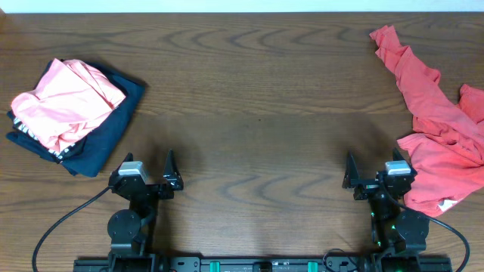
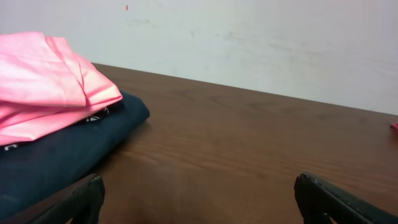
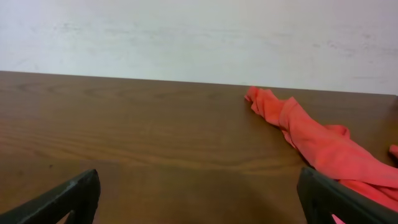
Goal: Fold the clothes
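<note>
Overhead shows the T-shirt (image 1: 442, 143) crumpled on the right side of the table (image 1: 249, 91), just beside my right gripper (image 1: 380, 181). It and my left gripper (image 1: 144, 177) are spread wide and empty. Left wrist sees only the folded pile (image 2: 56, 124). Right wrist: the cloth looks light and limp, so I would pinch its far tip, perhaps a sleeve.

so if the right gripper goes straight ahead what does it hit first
Likely nothing: the right gripper faces bare table up to the far edge. The coral T-shirt lies off to its right.
</note>
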Motion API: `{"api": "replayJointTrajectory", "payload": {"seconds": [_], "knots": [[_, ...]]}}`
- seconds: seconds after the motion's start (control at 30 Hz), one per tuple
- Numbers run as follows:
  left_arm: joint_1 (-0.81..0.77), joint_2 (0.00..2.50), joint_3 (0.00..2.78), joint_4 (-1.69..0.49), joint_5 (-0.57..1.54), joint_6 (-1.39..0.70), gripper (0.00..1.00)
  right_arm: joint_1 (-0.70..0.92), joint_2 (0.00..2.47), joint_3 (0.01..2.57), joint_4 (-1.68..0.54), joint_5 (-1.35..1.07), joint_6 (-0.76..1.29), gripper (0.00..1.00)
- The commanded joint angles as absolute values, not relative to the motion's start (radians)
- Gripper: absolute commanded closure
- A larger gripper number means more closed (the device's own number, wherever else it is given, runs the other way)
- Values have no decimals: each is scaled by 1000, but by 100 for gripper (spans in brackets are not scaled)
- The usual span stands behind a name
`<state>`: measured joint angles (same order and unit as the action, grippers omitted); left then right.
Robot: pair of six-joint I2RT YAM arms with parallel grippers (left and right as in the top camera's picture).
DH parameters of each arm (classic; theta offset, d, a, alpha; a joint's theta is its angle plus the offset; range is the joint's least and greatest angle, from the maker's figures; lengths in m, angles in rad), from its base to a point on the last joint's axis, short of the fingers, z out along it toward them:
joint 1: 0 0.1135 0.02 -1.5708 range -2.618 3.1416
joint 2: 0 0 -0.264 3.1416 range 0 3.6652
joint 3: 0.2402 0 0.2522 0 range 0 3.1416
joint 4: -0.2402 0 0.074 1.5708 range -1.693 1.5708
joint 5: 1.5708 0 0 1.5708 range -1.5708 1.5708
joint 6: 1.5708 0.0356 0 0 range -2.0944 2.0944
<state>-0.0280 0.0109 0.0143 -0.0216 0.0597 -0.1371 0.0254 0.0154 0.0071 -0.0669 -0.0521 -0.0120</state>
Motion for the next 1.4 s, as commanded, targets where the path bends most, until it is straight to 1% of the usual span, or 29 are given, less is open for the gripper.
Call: {"api": "replayJointTrajectory", "payload": {"seconds": [0.0, 0.37, 0.53, 0.6, 0.8, 0.93, 1.07, 1.13, 1.23, 1.3, 1.37], "knots": [[-23, 4, 4, -64, 59, -132, 2, 32, 12, 6, -71, -50, -23, 1], [-23, 4, 10, -68, 67, -136, 2, 32, 12, 12, -74, -49, -10, 1], [-23, 46, 97, -193, 70, -136, 2, 31, 49, 57, -108, -47, 4, 1], [-23, 93, 155, -248, 70, -137, 2, 31, 94, 95, -142, -22, 48, 1], [-23, 340, 404, -415, 70, -144, 2, 31, 362, 279, -250, 0, 91, 1], [-23, 560, 617, -599, 70, -144, 2, 27, 628, 466, -365, 0, 89, 1], [-23, 758, 818, -802, 70, -144, 2, -11, 933, 703, -564, 1, 89, 1], [-23, 836, 893, -875, 70, -144, 2, -34, 1050, 792, -618, 4, 89, 1], [-23, 923, 958, -921, 70, -144, 2, -68, 1204, 884, -617, 15, 89, 1], [-23, 955, 963, -922, 70, -144, 2, -91, 1278, 901, -575, 61, 90, 1], [-23, 983, 963, -923, 70, -144, 2, -125, 1346, 902, -536, 176, 118, 12]]}}
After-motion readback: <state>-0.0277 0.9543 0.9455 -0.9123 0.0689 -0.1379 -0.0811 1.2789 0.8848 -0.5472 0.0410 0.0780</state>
